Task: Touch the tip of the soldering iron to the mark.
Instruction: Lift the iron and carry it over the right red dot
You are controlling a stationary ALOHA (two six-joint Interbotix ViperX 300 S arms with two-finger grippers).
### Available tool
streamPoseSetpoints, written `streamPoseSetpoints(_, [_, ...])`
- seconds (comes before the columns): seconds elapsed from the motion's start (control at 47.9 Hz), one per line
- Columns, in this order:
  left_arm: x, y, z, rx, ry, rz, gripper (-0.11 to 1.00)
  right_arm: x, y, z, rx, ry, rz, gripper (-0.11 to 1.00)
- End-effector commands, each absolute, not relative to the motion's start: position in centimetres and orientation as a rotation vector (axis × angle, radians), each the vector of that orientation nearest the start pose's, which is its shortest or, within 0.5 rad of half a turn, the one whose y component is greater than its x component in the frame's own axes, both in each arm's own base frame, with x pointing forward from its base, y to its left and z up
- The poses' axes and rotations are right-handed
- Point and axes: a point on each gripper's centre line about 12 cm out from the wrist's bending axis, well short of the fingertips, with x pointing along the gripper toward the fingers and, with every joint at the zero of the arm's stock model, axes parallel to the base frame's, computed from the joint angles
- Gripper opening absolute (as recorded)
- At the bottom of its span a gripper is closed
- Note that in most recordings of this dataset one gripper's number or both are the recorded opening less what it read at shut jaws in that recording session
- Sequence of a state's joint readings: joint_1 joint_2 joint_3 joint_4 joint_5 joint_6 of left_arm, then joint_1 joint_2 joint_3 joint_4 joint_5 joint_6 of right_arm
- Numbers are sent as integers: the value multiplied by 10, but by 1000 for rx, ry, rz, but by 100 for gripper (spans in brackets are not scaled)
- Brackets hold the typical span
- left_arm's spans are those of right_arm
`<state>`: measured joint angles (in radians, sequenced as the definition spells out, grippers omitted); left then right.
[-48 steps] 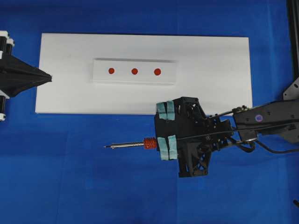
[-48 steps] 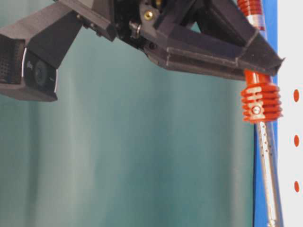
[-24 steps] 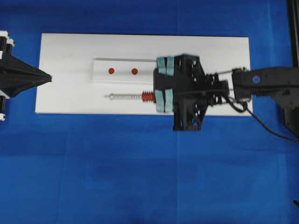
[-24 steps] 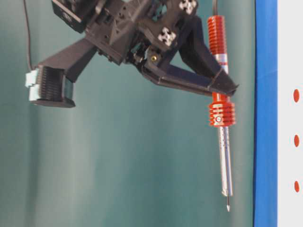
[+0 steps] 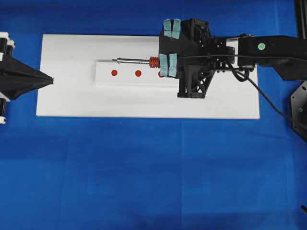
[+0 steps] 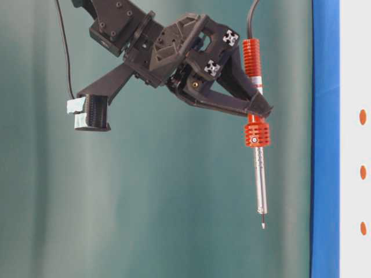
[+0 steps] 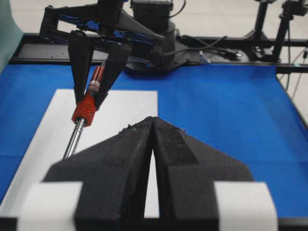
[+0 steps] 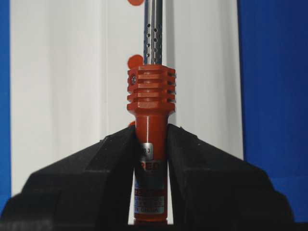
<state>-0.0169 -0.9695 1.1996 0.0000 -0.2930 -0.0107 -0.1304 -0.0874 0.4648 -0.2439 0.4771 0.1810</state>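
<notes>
The step in hand looks like the carry-and-aim: the right claw (image 5: 169, 64) holds the soldering iron (image 5: 139, 61) in the air over the white board (image 5: 67, 96) that lies on the blue tabletop (image 5: 144, 172), toward its far edge. In the overhead view the shaft runs level, parallel to the board's long edges, with the tip pointing at the board's left end and lying along the far edge of the raised white strip (image 5: 103, 79) that carries the red marks (image 5: 114, 73). Two marks show clear of the claw; a third is half hidden under it. The table-level view shows the iron (image 6: 258, 168) well clear of the surface, so no contact is made yet.

The next move, as I judge it, calls for bringing the tip back over a mark, tilting it downward, and lowering gently until it touches.

The right claw is nearly closed, its jaws clamped on the red-orange handle just behind the ribbed collar (image 8: 150, 94). The left claw (image 7: 153, 144) rests by the board's left end, jaws pressed together, gripping nothing.
</notes>
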Motion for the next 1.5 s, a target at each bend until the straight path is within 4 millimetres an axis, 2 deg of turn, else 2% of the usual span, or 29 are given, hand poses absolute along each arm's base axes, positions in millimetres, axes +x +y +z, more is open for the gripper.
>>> streamPoseSetpoints(0.0, [198, -3, 288, -11, -70, -18, 0, 386, -68, 254, -35, 787, -220, 6])
streamPoseSetpoints(0.376, [198, -3, 288, -8, -72, -18, 0, 384, -69, 252, -34, 811, -223, 6])
streamPoseSetpoints(0.752, [198, -4, 288, -11, -70, -19, 0, 364, -68, 237, -16, 1025, -257, 6])
streamPoseSetpoints(1.482, [198, -4, 288, -10, -70, -19, 0, 367, -67, 240, -26, 993, -243, 6])
